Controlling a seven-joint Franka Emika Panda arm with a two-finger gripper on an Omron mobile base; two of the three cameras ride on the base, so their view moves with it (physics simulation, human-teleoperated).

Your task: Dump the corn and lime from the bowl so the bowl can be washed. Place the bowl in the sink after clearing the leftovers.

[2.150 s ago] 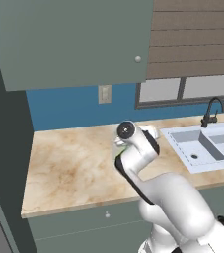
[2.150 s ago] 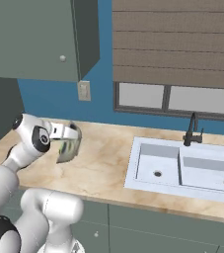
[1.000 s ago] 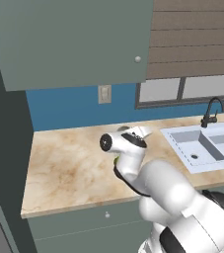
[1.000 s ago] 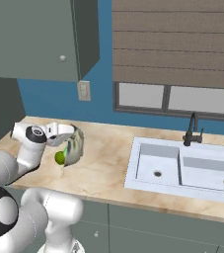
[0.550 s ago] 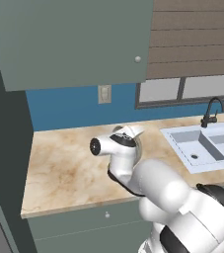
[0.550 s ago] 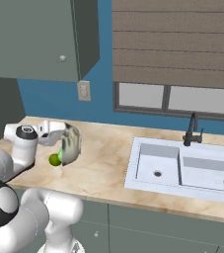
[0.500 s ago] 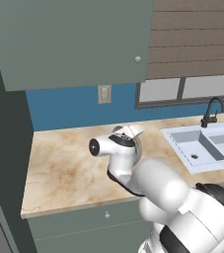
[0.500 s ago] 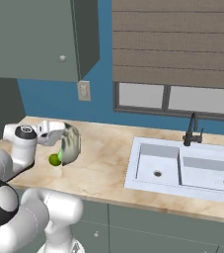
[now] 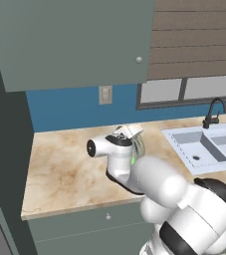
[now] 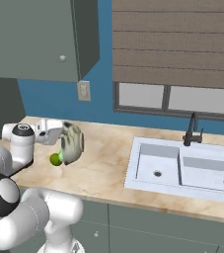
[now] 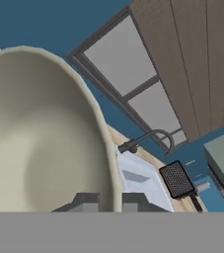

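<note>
Kitchen scene with a blue wall, grey-green upper cabinets and a window with a brown slatted blind. Below them runs a beige marbled countertop (image 10: pixel 108 168). Set into the countertop is the sink (image 10: pixel 182 170), a pale double basin with a black curved faucet (image 10: pixel 192 129) at its back edge.

Well to the left of the sink, the white robot arm reaches over the countertop. Its fingers (image 10: pixel 60 134) are pinched together on the pale rim of the bowl (image 10: pixel 72 143), holding it above the countertop. The bowl is tipped steeply onto its side, so that its opening is close to vertical. In the left base view the bowl (image 9: pixel 138 144) shows as a thin pale edge behind the arm's wrist. In the hand view the grey-beige inside of the bowl (image 11: pixel 39 143) curves across the left half, with the faucet (image 11: pixel 150 138) and the sink (image 11: pixel 138 180) beyond its rim.

A small round green lime (image 10: pixel 56 159) sits just below the bowl's lower edge, on the side away from the sink. Whether it touches the countertop or is in the air cannot be told.
</note>
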